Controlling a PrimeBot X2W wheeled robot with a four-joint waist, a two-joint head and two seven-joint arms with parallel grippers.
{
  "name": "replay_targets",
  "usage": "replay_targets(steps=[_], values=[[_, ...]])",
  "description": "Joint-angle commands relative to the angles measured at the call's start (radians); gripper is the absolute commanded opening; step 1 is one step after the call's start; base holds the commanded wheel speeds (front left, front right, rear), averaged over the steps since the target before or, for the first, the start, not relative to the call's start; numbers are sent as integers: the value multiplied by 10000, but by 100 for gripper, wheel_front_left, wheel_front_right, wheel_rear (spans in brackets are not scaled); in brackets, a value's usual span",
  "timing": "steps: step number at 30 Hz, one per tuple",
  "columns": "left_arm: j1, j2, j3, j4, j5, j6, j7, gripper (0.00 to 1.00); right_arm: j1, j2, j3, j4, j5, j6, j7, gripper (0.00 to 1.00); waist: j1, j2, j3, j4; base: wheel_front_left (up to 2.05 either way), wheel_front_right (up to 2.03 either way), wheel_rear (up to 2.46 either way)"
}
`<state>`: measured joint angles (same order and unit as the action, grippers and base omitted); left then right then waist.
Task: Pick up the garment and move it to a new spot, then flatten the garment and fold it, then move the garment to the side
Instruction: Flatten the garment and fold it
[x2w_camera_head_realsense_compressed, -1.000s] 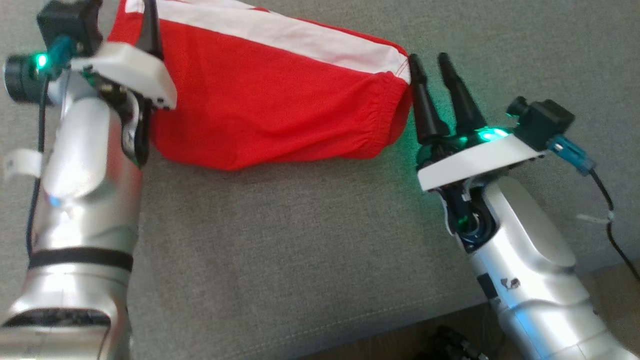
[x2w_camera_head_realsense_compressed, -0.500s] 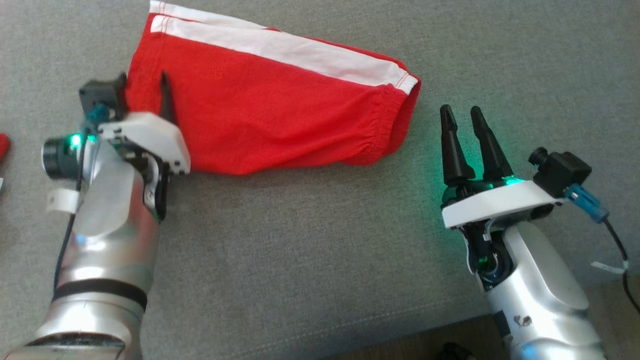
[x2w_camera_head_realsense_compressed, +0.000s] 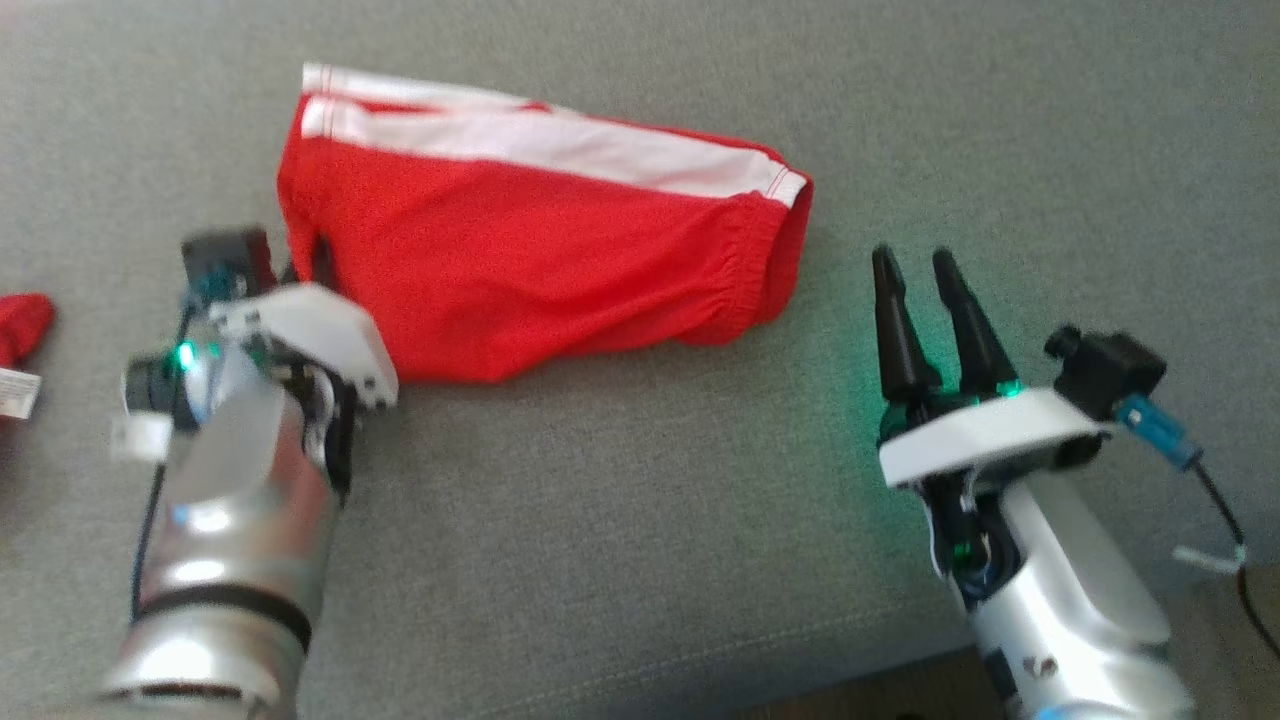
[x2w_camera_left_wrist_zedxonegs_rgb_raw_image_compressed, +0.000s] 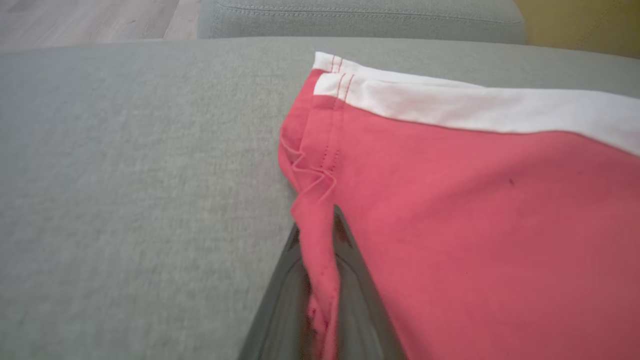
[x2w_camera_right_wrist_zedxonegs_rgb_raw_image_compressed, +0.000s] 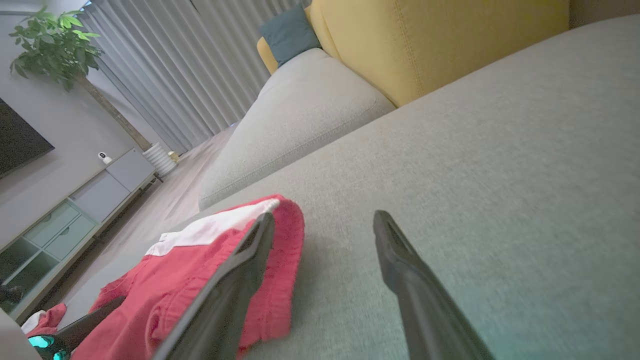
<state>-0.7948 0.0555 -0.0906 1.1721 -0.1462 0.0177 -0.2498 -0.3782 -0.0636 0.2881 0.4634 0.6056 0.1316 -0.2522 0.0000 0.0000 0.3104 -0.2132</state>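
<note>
The red garment (x2w_camera_head_realsense_compressed: 540, 270) lay on the grey sofa cushion (x2w_camera_head_realsense_compressed: 640, 540), one hem pinched in the robot's left hand (x2w_camera_head_realsense_compressed: 318, 265); the right hand (x2w_camera_head_realsense_compressed: 913, 262) hovered nearby, fingers spread and empty.

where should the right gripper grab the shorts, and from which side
The shorts' gathered waistband end, from the right, low along the cushion. It faces the open right gripper, its layers stack thick enough to pinch, and the left gripper holds the opposite hem.
</note>
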Motion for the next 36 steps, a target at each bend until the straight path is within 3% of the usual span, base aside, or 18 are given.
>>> replay_targets(steps=[1, 12, 13, 14, 26, 32, 36], values=[[668, 192, 306, -127, -186, 89, -94, 0, 312, 133, 204, -129, -89, -9, -95, 100, 0, 0, -419, 147, 0, 0, 0], [2774, -19, 662, -2253, -745, 327, -118, 0, 791, 133, 273, 287, -269, -9, -95, 100, 0, 0, -1134, 780, 0, 0, 0], [2925, -27, 632, -2514, -728, 371, -118, 26, 798, 133, 292, 323, -289, -9, -95, 100, 0, 0, -1150, 860, 0, 0, 0], [3056, -34, 591, -2804, -702, 419, -118, 100, 789, 133, 316, 354, -304, -9, -95, 100, 0, 0, -1125, 947, 0, 0, 0], [4530, -51, -729, -5520, -1226, 935, -119, 100, -344, 133, 878, 957, -481, -9, -95, 100, 0, 0, -960, 1961, 0, 0, 0], [4823, -51, -1361, -5946, -1450, 1075, -119, 100, -712, 133, 187, 1993, -722, -9, -95, 100, 0, 0, -884, 2405, 0, 0, 0], [4878, -52, -1550, -6066, -1487, 1128, -120, 100, -868, 133, 248, 2901, -513, -9, -95, 100, 0, 0, -824, 2570, 0, 0, 0]])
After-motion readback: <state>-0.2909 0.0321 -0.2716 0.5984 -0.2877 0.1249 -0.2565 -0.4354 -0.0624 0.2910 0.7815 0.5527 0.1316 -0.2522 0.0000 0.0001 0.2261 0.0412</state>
